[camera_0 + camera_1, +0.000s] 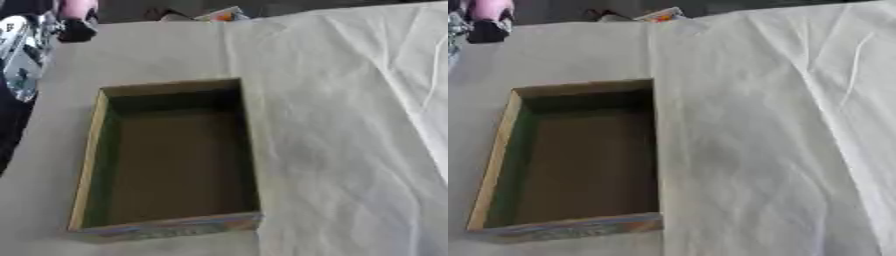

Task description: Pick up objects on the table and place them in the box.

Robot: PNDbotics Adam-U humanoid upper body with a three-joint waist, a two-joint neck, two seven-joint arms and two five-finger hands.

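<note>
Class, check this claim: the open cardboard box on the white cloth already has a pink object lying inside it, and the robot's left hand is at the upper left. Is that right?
Not quite. The box is empty: both eye views show only its bare brown floor. The pink object is at the upper left, held up at the robot's left hand, not inside the box. The rest stands: the box sits open on the white cloth.

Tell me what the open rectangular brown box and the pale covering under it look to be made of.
The open rectangular brown box looks like cardboard: thin walls, a matte brown floor, a raw tan edge on its left wall, and what seems a colour-printed outer face on the near wall. The pale covering looks like woven cloth, matte off-white, with soft creases and folds; it could be a thin sheet.
</note>
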